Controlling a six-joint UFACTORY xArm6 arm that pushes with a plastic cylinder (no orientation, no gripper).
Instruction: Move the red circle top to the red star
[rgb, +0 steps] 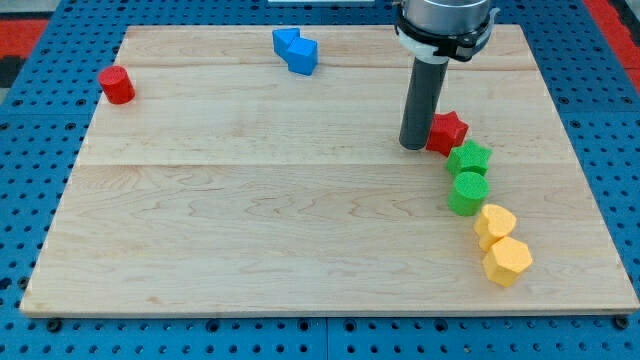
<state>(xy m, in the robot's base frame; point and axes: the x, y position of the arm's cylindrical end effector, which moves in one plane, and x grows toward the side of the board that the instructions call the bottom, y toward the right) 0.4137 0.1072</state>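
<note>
- Pale wooden board (250, 220): light maple tone, faint grain lines.
- On the board: red cylindrical block (117, 85), red star block (449, 131), blue block pair (296, 50), green star block (469, 157), green cylindrical block (468, 193), two yellow blocks (502, 245).
- Around the board: blue perforated table (40, 200).

Wooden board (250, 230) carries red, blue, green, yellow blocks.

Wooden board (250, 230) sits on blue pegboard surface (40, 200). Two blue blocks (295, 50), shape unclear, touch each other near board's top edge, approx. centre. At view's right, a curved line runs top to bottom: green star (469, 157) touching green cylinder (467, 193), then two yellow blocks, upper (494, 224) heart-shaped and lower (508, 260) hexagonal, touching.
</note>
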